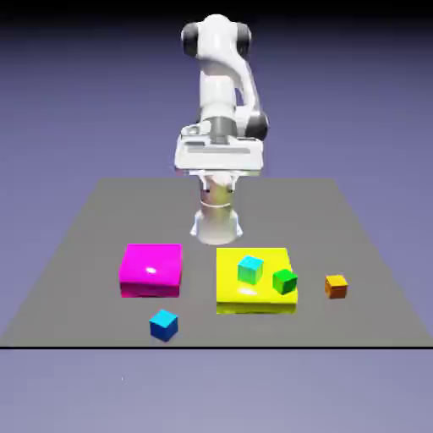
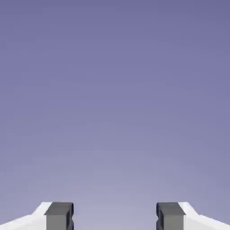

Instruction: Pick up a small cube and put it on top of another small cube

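Overhead, the hand (image 2: 115, 216) waits with its fingers spread and nothing between them, near the base. Farther out on the surface (image 1: 152, 211), beyond the yellow slab (image 1: 255, 304), the orange cube (image 1: 336, 287) sits at the exterior view's right; the blue cube (image 1: 164, 326) lies nearer the camera, left. Reaching for orange comes first, I'd judge: align with its faces, descend straight, and avoid the green cube (image 1: 285, 282).

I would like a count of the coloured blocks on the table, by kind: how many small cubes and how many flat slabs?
Small cubes: 4 (orange, azure-blue, green, teal-cyan)
Flat slabs: 2 (magenta, yellow)
Total: 6
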`<state>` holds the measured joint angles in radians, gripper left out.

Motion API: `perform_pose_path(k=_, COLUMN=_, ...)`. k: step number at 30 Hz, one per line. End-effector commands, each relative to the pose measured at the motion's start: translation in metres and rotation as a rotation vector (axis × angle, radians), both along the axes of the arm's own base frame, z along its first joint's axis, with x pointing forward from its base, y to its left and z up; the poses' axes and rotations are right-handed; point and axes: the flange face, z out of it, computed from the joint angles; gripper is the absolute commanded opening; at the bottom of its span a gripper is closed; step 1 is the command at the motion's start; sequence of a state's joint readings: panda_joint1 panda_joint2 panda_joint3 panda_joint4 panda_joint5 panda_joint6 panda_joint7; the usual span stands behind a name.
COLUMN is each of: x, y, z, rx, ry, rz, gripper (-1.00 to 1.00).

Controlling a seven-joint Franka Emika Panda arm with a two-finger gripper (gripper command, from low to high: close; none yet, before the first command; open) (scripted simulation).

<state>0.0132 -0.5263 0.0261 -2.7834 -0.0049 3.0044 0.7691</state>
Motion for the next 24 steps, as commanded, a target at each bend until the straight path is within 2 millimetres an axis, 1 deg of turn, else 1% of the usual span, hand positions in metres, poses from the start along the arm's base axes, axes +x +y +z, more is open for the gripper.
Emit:
perform_pose_path(k=1, x=0.008, y=0.010, z=-0.008, rx=0.001, ry=0.041, rz=0.005, gripper=0.00)
perform_pose_path(k=4, x=0.027, y=0.041, z=-0.033, rx=0.003, ry=0.165, rz=0.017, gripper=0.00)
perform_pose_path(k=7, x=0.043, y=0.074, z=-0.062, rx=0.002, ry=0.289, rz=0.027, gripper=0.00)
perform_pose_path(k=12, x=0.057, y=0.132, z=-0.114, rx=-0.003, ry=0.493, rz=0.038, gripper=0.00)
perform_pose_path(k=15, x=0.058, y=0.168, z=-0.145, rx=-0.010, ry=0.613, rz=0.042, gripper=0.00)
perform_pose_path(k=18, x=0.054, y=0.204, z=-0.176, rx=-0.019, ry=0.732, rz=0.044, gripper=0.00)
perform_pose_path(k=21, x=0.045, y=0.240, z=-0.205, rx=-0.030, ry=0.848, rz=0.045, gripper=0.00)
perform_pose_path(k=24, x=0.032, y=0.275, z=-0.231, rx=-0.043, ry=0.962, rz=0.044, gripper=0.00)
